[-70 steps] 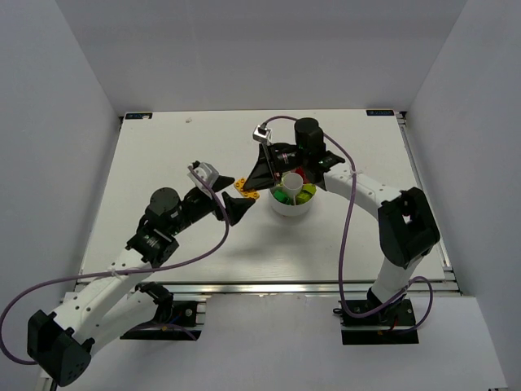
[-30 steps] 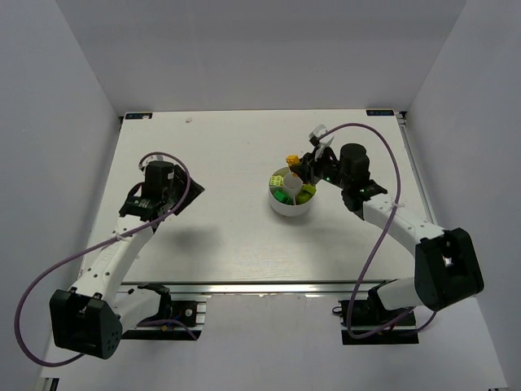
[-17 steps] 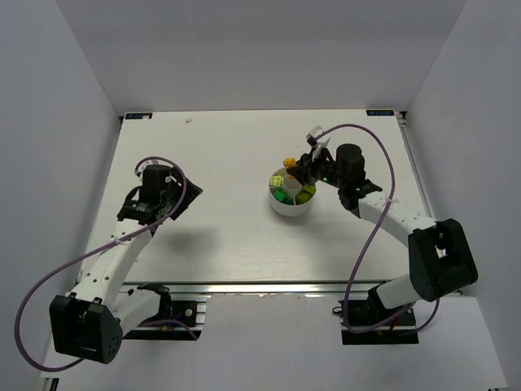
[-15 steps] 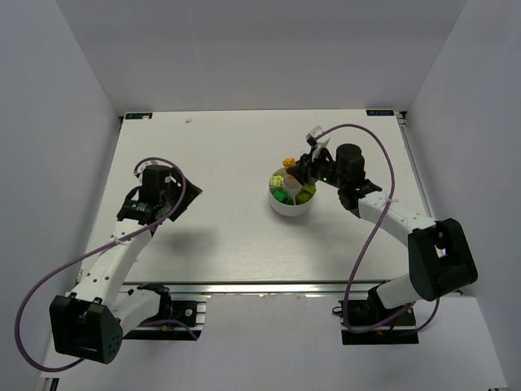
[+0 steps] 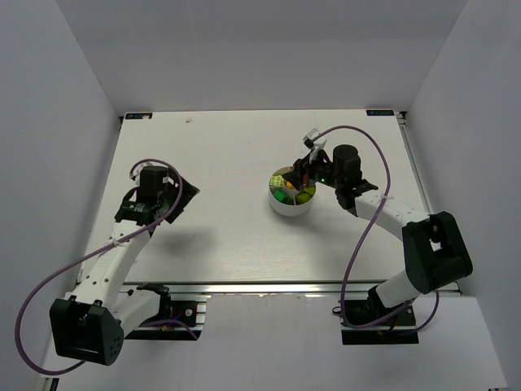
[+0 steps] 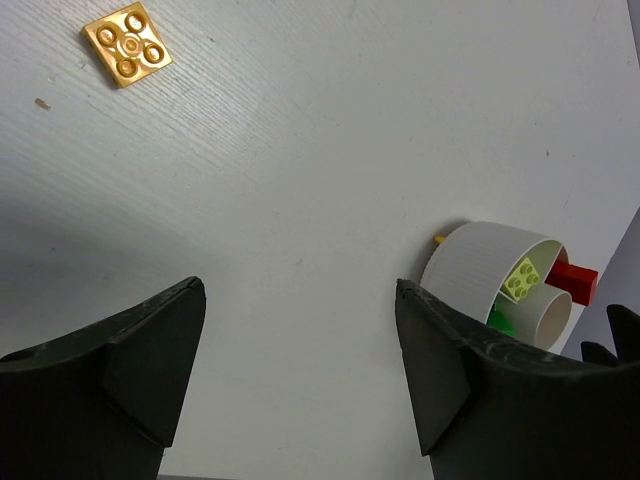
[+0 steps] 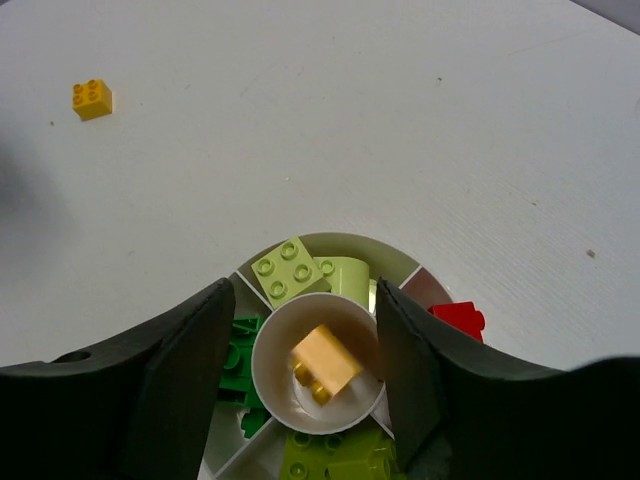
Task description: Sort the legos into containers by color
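"White plastic, the round divided dish (image 5: 291, 209) sits near the middle of the tabletop (image 5: 244, 147), a little toward the right arm's side. Where is the right pincer (image 7: 305, 292)?"

"Directly above the dish, pointing more sideways than down. Its jaws stand spread with nothing between them, one on each side of the centre cup (image 7: 272, 355)."

"And in the cup?"

"One yellow-orange brick (image 7: 323, 366), still falling, tilted, touched by neither jaw. In the wedges around it, as the right wrist view shows them: a lime brick (image 7: 289, 270) just beside a paler green piece (image 7: 347, 272) at the top, a red brick (image 7: 458, 320) at the right, dark green bricks (image 7: 236, 362) at the left, and more lime pieces (image 7: 335, 462) at the bottom edge."

"Anything outside the dish?"

"A small yellow brick (image 7: 92, 98) lies alone on the tabletop, well apart from the dish. The same brick shows in the left wrist view."

"The left pincer (image 6: 297, 300)?"

"Over the left side of the tabletop, well apart from the dish, jaws wide and gripping nothing; bare tabletop shows between them."
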